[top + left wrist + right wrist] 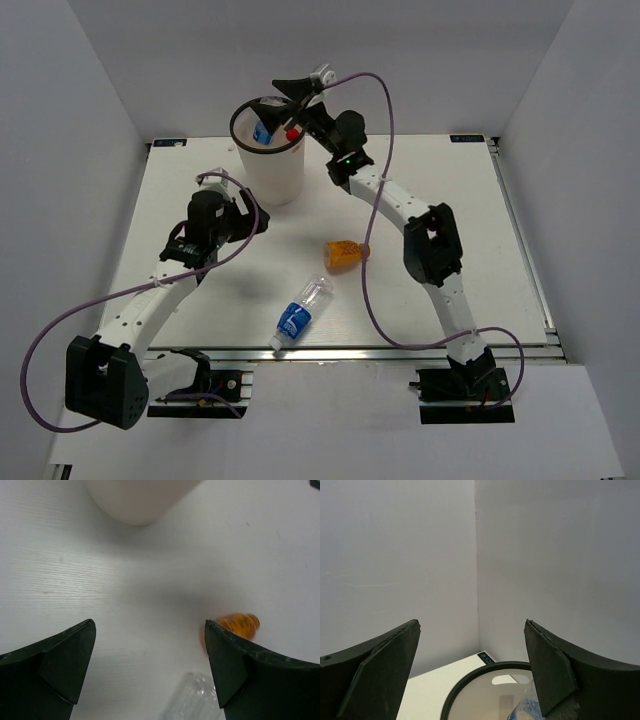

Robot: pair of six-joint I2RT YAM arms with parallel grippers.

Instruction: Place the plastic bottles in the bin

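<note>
The white bin point(270, 165) with a black rim stands at the back left of the table. Inside it I see a blue-labelled bottle point(264, 132) and a red cap point(292, 131). My right gripper point(282, 98) hovers above the bin's mouth, open and empty; its wrist view shows the gripper point(470, 625), the rim point(470, 680) and a clear bottle point(525, 710) below. An orange bottle point(345, 255) and a clear blue-labelled bottle point(300, 315) lie on the table. My left gripper point(232, 208) is open and empty near the bin's base. In its wrist view the gripper point(150, 650) has the orange bottle point(240, 625) just beyond its right finger.
The left wrist view shows the bin's base point(135, 500) ahead and the clear bottle's end point(195, 697) low between the fingers. White walls close in the table on three sides. Purple cables loop from both arms over the table.
</note>
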